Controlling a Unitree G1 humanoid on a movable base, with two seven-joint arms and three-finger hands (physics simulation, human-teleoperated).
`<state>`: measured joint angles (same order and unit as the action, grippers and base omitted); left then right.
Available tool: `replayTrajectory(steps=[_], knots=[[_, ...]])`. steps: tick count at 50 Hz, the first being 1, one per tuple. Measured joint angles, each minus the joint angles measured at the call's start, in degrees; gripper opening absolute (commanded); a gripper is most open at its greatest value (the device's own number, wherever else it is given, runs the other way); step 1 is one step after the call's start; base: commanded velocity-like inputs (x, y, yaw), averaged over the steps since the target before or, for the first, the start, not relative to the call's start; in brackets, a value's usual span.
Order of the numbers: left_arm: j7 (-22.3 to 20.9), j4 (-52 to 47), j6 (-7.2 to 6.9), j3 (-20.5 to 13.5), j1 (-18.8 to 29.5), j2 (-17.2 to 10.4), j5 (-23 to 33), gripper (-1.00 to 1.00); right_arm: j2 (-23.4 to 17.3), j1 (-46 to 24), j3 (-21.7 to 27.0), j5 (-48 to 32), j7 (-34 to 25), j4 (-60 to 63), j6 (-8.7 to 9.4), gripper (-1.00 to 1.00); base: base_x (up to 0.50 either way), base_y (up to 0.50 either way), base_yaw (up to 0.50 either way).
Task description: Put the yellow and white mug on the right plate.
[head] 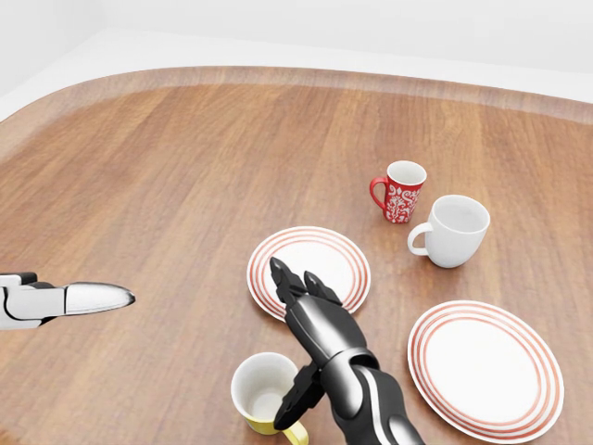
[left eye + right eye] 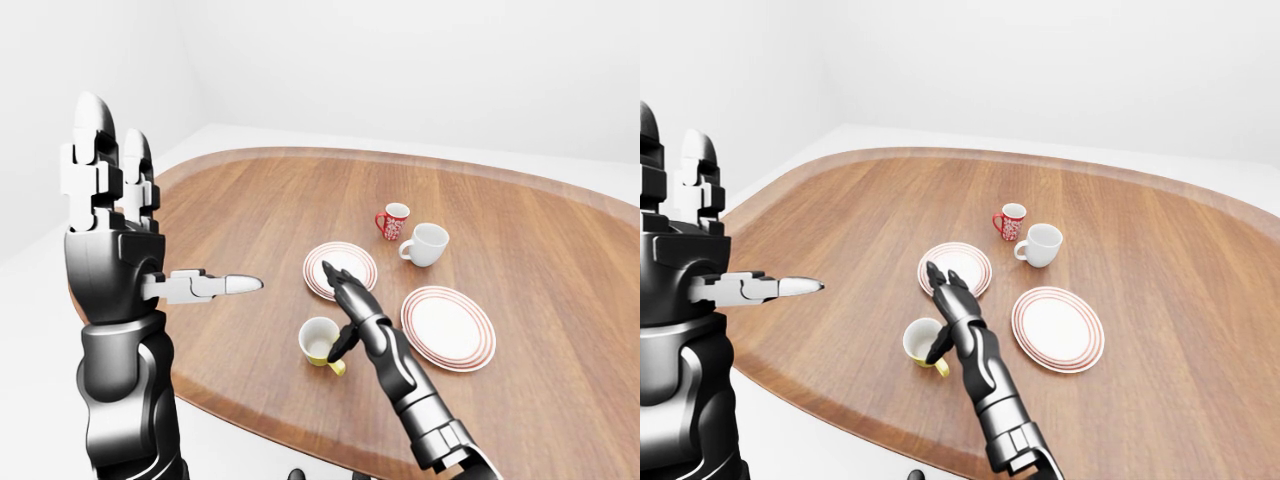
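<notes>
— Two arms over one big thing, yes?

— One wooden worktop, rounded at its edge, carries everything. The left hand is raised well off to the left of the eye views, palm upright, fingers spread straight up and the thumb pointing sideways; it holds nothing.

— And the right arm?

— It reaches in from the bottom of the head view. The right hand is spread too, its two long fingers stretched over the near rim of the left plate, its thumb angled down to the rim of the yellow and white mug. Whether the thumb tip touches the rim or dips just inside, I cannot tell. The fingers are not closed round the mug.

— Where does that mug stand?

— Upright on the worktop near the bottom edge of the head view, below the left plate, immediately left of the right wrist, handle toward the bottom right. The right plate, red-ringed and bare, lies on the other side of the arm, well apart from the mug.

— Anything smaller?

— A white mug and a red patterned mug stand side by side above the right plate, close together, both upright.
</notes>
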<state>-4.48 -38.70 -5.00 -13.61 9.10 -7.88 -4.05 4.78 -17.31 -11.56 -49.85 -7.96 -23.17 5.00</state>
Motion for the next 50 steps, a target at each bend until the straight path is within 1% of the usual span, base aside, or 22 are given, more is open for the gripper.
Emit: replayTrajectory(steps=[25, 50], knots=[[0.3, -1.6, 0.00, -0.6, 0.9, -0.5, -0.7, 1.00, 1.8, -2.7, -0.8, -1.7, 0.8, -3.3, 0.00, 1.00, 0.00, 0.00, 0.00], [0.4, -2.2, 0.00, -0.5, 0.8, -0.4, -0.9, 1.00, 3.3, -4.9, -1.3, -2.8, 4.0, -10.9, 0.00, 1.00, 0.00, 0.00, 0.00]])
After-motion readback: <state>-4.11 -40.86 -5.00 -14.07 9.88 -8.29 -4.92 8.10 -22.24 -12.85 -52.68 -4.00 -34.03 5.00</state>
